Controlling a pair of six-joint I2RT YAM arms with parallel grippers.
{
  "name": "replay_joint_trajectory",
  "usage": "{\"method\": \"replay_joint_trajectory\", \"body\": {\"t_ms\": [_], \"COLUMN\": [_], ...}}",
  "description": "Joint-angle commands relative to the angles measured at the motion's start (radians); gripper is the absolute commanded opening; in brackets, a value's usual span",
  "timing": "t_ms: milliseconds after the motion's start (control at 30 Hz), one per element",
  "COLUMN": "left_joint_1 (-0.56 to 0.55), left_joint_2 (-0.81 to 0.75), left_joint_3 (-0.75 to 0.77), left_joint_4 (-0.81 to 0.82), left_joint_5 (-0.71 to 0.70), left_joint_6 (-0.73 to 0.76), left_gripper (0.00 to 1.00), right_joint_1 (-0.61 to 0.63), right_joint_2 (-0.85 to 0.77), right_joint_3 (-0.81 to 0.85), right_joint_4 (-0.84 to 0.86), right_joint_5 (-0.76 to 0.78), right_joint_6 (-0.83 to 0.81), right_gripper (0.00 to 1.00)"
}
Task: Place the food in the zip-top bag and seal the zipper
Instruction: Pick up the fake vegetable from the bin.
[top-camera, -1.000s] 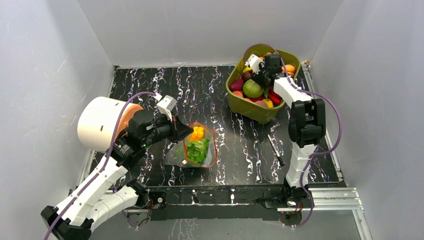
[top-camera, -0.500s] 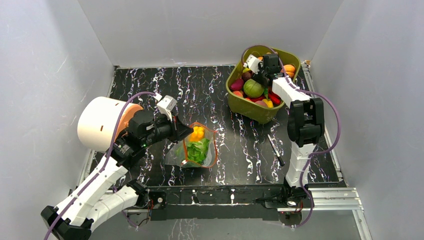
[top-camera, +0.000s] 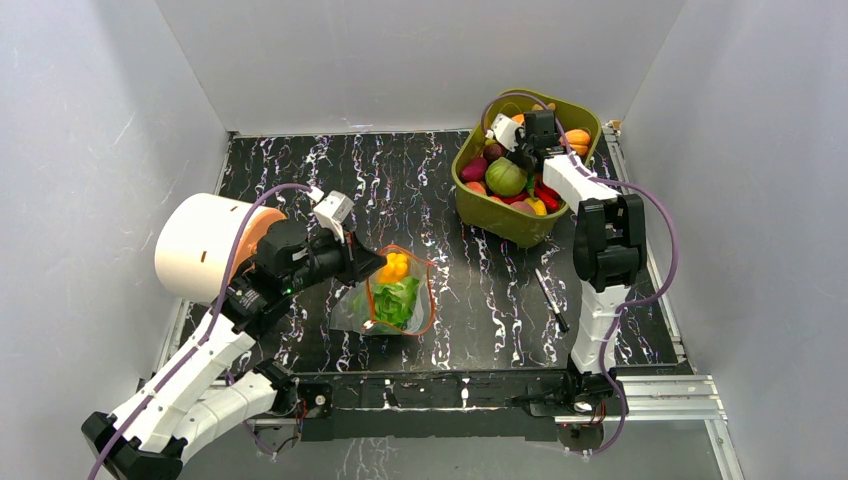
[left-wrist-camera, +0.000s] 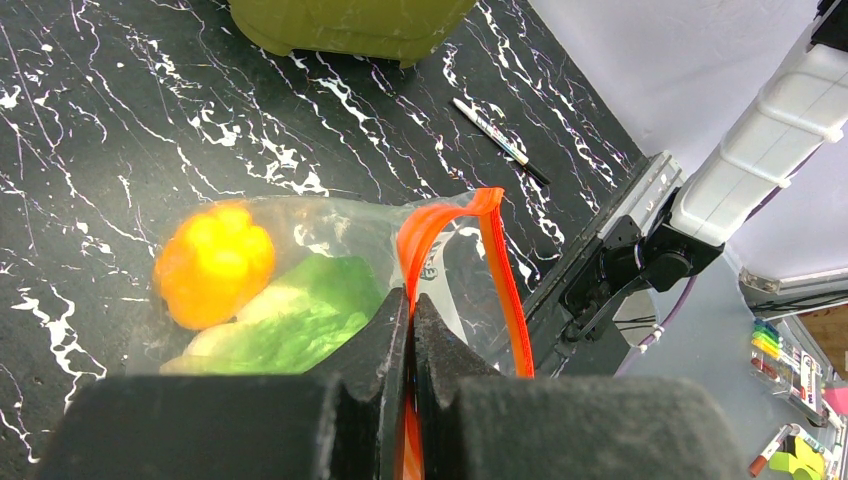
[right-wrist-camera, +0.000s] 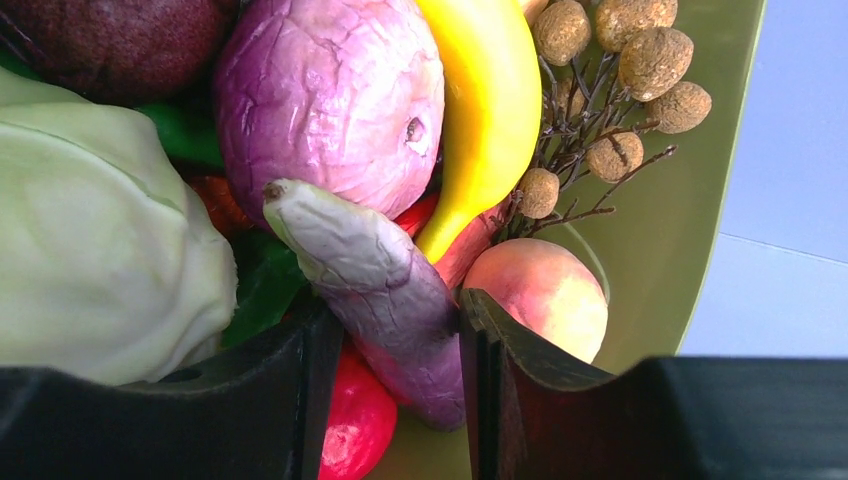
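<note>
Left gripper (left-wrist-camera: 410, 310): jaws pressed together on the zipper (left-wrist-camera: 430, 222), pinching the orange-red strip at the near lip and lifting that side of the mouth. The zip-top bag (left-wrist-camera: 340, 222) lies on the black marbled tabletop (left-wrist-camera: 150, 120), a thin crinkly clear film. Inside it are a glossy yellow-orange pepper (left-wrist-camera: 214, 264) and a ruffled green lettuce (left-wrist-camera: 300, 320). The film looks limp and slick and will likely sag wherever it is unsupported. The strip is the only stiff part and the sensible place to hold. Right gripper (right-wrist-camera: 395, 310): down in the olive-green tub (right-wrist-camera: 650, 220), jaws partway apart and set either side of a pale purple eggplant (right-wrist-camera: 370, 280). The pads are at or very near its skin, but I cannot tell whether they pinch it. The eggplant is long, tapered and faintly wrinkled, and lies among a smooth yellow banana (right-wrist-camera: 490, 110), a pale cabbage (right-wrist-camera: 100, 230) and a peach (right-wrist-camera: 545, 295). It is probably a light, hollow toy with a smooth shell that may slip. A hold across the thicker middle seems safer than one at the narrow tip.
</note>
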Motion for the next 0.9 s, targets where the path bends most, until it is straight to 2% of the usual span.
{"method": "replay_joint_trajectory", "body": {"t_ms": [0,167,367,500,633,867], "left_joint_1": [-0.002,-0.002,-0.002,-0.002,-0.002,-0.002], "left_joint_2": [-0.028,-0.033,-0.016,0.008,0.012,0.033], "left_joint_3": [0.028,0.030,0.034,0.053,0.065,0.096], "left_joint_4": [0.001,-0.002,0.014,0.000,0.007,0.010], "left_joint_5": [-0.001,-0.030,-0.047,-0.066,-0.090,-0.168], "left_joint_6": [0.001,0.000,-0.031,-0.052,-0.059,-0.078], "left_gripper": [0.00,0.00,0.00,0.00,0.00,0.00], "right_joint_1": [0.001,0.018,0.043,0.074,0.121,0.185], "right_joint_2": [0.001,-0.040,-0.153,-0.215,-0.273,-0.406], "right_joint_3": [0.058,0.059,-0.052,-0.108,-0.143,-0.143], "right_joint_4": [0.003,0.016,0.112,0.170,0.198,0.142], "right_joint_5": [-0.017,0.009,0.043,0.150,0.230,0.175], "right_joint_6": [0.013,0.054,0.127,0.178,0.190,0.389], "right_gripper": [0.41,0.32,0.32,0.24,0.23,0.22]}}
